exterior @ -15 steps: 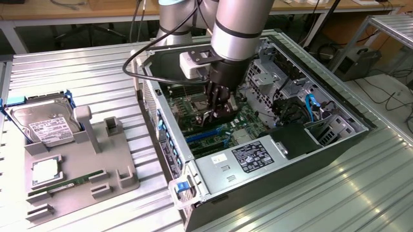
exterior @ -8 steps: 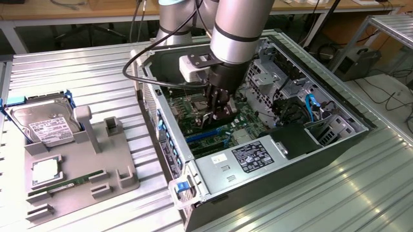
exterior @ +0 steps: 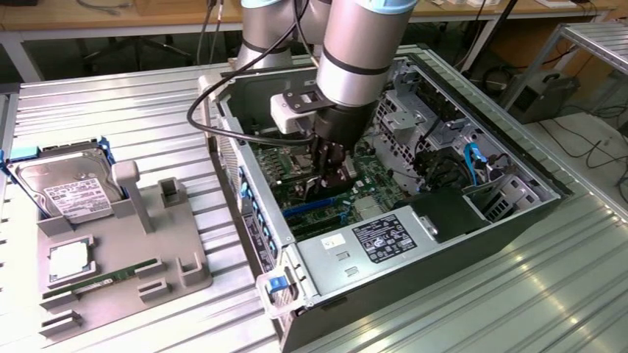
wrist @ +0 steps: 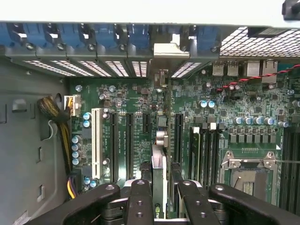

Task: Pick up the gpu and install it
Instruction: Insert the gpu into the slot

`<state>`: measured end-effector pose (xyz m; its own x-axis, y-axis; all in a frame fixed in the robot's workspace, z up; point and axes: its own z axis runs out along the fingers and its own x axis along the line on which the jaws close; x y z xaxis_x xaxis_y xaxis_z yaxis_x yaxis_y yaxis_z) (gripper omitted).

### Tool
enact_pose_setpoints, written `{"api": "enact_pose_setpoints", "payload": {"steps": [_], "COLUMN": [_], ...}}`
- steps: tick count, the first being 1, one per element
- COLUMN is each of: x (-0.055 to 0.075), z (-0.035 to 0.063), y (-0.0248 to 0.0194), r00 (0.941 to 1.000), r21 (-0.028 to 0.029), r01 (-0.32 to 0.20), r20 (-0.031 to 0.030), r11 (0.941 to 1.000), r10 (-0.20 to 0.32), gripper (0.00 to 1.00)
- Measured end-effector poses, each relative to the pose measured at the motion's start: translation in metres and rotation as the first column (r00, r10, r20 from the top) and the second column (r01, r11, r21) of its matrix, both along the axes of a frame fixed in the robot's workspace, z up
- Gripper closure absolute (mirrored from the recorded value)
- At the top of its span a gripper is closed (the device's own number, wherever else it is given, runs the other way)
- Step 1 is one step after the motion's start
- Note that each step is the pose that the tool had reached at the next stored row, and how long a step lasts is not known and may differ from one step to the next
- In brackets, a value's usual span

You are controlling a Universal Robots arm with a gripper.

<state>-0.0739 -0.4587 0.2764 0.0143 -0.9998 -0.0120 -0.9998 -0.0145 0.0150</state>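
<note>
My gripper reaches down into the open computer case, over the motherboard. It is shut on the gpu, a thin dark card seen edge-on between the two black fingers. The card runs between the black expansion slots towards the case's rear wall. Its silvery end bracket sits at the row of rear slot openings, among the blue clips. Whether the card's edge is down in a slot is hidden by the card itself.
A grey fixture at the exterior view's left holds a silver hard drive, a processor chip and a green memory stick. Inside the case are the power supply, drive cages and the empty processor socket.
</note>
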Motion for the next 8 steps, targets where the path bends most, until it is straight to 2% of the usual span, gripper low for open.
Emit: {"api": "enact_pose_setpoints", "payload": {"steps": [5,8], "x": [-0.0002,-0.0003], "z": [-0.0035,-0.0052], "y": [0.0031,0.0037], "r00": [1.0,0.9999], "r21": [0.0,0.0], "r01": [0.0,0.0], "r20": [-0.0054,-0.0132], "r11": [1.0,1.0], "r10": [0.0,0.0], "gripper": [0.74,0.74]}}
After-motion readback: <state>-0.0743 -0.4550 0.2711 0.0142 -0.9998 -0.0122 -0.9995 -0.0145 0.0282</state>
